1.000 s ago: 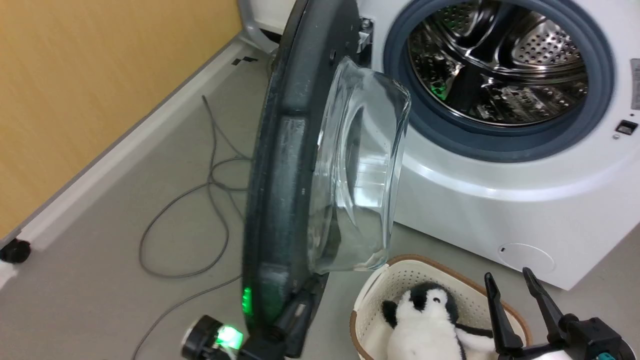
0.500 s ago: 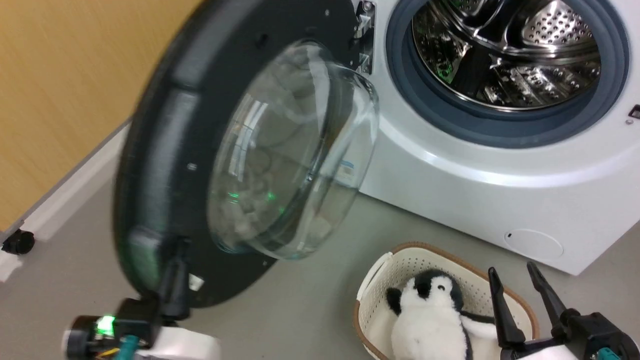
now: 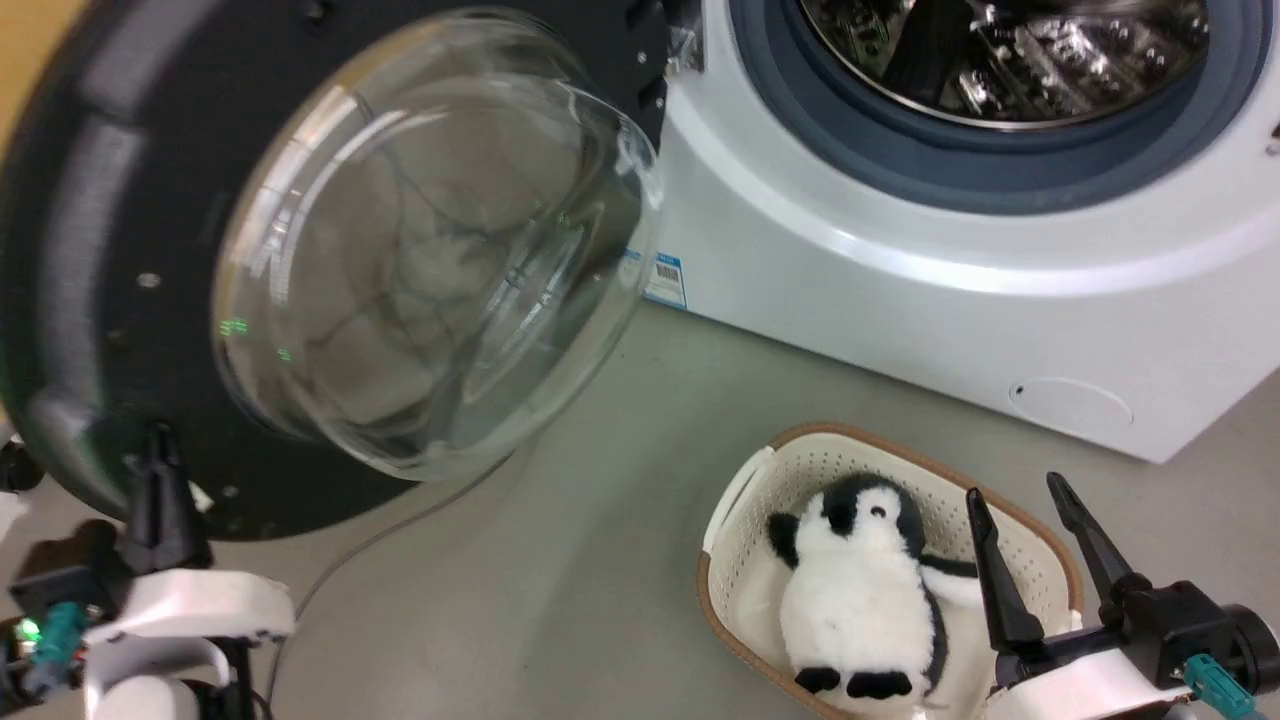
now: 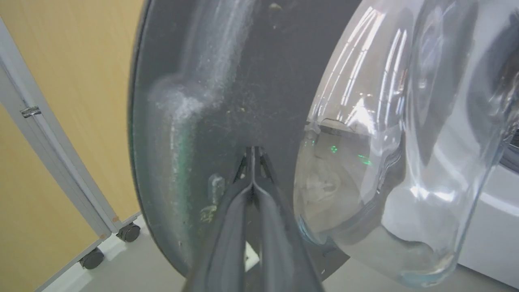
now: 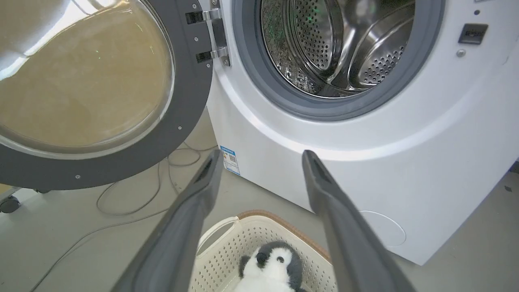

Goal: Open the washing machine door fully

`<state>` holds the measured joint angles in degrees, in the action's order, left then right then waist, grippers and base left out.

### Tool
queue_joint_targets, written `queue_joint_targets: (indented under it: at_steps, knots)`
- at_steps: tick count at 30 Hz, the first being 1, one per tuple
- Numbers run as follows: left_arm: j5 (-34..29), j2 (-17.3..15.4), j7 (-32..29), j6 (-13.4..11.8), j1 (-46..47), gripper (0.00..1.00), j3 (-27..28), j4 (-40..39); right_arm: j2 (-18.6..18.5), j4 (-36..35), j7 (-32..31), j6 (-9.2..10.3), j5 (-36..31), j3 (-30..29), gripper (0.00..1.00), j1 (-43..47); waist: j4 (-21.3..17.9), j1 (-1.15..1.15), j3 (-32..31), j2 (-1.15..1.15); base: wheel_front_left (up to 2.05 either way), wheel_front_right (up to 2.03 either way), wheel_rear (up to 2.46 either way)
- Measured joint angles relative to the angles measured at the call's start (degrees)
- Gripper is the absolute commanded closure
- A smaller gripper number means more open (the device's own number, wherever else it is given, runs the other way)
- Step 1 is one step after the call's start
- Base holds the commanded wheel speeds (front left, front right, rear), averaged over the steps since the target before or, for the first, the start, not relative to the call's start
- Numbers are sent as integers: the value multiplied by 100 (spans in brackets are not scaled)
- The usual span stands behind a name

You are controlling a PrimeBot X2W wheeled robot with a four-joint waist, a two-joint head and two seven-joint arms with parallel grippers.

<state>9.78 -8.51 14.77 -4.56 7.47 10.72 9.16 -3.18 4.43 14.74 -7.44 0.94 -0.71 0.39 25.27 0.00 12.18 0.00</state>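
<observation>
Against the washing machine door (image 3: 80,250), left tool (image 4: 252,153) pinched together — right tool (image 3: 1013,490) spread wide.

The left claw (image 3: 160,455) stands at the lower left of the head view. Its two dark fingers are pressed together into one spike that points up from a white wrist shell (image 3: 190,605). The left wrist view shows the fingertips (image 4: 252,159) meeting. The right claw (image 3: 1010,487) sits at the lower right with its fingers (image 5: 202,182) spread in a wide V, empty, rising from a black wrist block (image 3: 1165,620) on a pale forearm (image 3: 1075,685).
</observation>
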Motion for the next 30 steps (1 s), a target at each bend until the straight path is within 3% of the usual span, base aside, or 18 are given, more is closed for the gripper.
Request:
queue_joint_targets:
  at_steps: [14,30]
  knots:
    - [-90,5,-1,374,936,100,1234,833,-176,5,0,0,-7,90,0,-281,-197,0,425,0,0,0,0]
    - [-149,-403,-1,578,1894,100,2117,1993,-282,75,0,0,-51,85,0,-455,-489,0,631,0,0,0,0]
